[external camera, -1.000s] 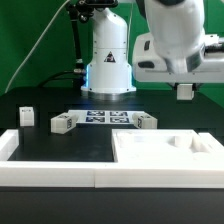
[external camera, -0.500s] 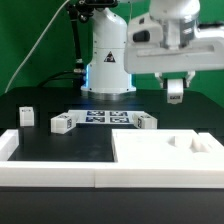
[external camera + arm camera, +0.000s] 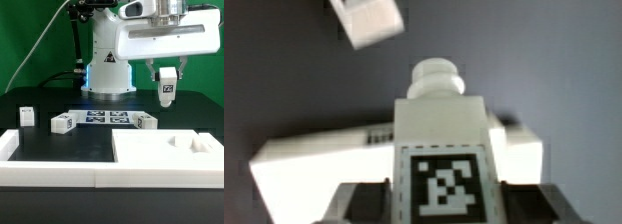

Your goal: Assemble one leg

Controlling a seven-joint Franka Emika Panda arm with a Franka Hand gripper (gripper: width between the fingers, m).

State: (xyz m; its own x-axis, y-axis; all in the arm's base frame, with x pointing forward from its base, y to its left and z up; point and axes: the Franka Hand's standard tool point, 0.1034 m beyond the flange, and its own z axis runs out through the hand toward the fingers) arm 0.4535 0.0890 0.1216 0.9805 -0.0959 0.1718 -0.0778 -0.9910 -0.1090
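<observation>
Aloft, pinching the leg (image 3: 167, 94) between the jaws of the gripper (image 3: 167, 86), well clear of the black table (image 3: 50, 100). Seen toward the exterior view's right, beside the arm's white base (image 3: 108, 55) and in front of the green backdrop (image 3: 30, 40). Hanging straight down from the grip, tagged face turned to that camera, touching nothing else. Closed from both sides on the tagged end in the wrist view, with dark fingers (image 3: 352, 203) pressed against either flank of the leg (image 3: 441, 135) and a rounded peg (image 3: 438, 78) poking out of the far end, away from the gripper (image 3: 446, 205). Behind the leg in that view, out of focus, a white piece (image 3: 322, 150); farther off, another small white piece (image 3: 367, 20), too blurred to name. Down on the table in the exterior view: the marker board (image 3: 100, 117) lying flat, with a white bracket (image 3: 63, 123) at its end on that view's left and a second bracket (image 3: 143, 122) at the other. Well apart toward that view's left, a small white block (image 3: 26, 115) standing alone. In the foreground on that view's right, the large white panel (image 3: 150, 150) with its recessed pockets, and along the front edge a long white rail (image 3: 50, 168).
</observation>
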